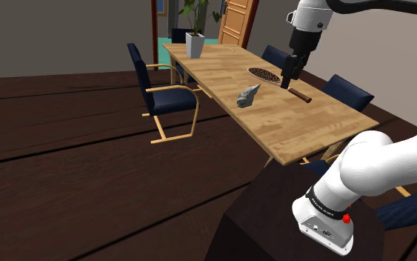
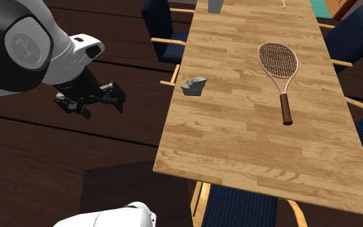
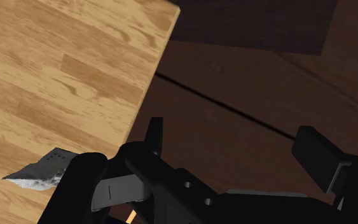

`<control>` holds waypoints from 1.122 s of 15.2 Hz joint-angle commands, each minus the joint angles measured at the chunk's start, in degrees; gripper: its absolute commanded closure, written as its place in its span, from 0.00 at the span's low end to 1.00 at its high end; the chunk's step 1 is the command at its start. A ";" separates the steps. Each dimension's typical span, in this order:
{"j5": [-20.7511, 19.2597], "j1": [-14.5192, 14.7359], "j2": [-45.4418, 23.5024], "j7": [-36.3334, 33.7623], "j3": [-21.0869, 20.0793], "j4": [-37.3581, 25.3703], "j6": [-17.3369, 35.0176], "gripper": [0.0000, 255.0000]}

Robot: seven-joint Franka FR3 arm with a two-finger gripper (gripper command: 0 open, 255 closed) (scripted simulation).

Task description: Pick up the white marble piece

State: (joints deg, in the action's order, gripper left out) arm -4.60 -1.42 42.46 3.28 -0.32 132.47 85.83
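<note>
Both fingers [image 3: 153, 135] of the all-black gripper [image 2: 99, 103] are standing apart, holding nothing; approach stage seemingly, calling for centring over the jagged grey-white chunk [image 2: 194, 86].

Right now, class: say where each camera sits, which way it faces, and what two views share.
Shoulder view: beside the stand, facing along the table; the white arm shows.
Second exterior view: high over the robot, looking down the table; arm and open gripper show.
Wrist view: at the wrist, facing the table edge and floor; both black fingers show.
All three share the table and the grey piece.
</note>
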 commanded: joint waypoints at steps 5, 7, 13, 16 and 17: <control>-2.72 -0.61 -5.64 7.12 4.97 -1.43 3.18 0.00; -3.78 -0.83 -8.90 10.62 7.32 -2.64 4.75 0.00; -5.38 -1.26 -20.25 21.14 13.75 -8.20 9.02 0.00; -5.16 -1.47 -26.68 26.48 16.51 -12.04 10.76 0.00; -4.93 -1.55 -28.92 28.28 17.36 -13.47 11.25 0.00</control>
State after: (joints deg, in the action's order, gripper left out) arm -9.88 -3.01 16.56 29.71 16.15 120.67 96.06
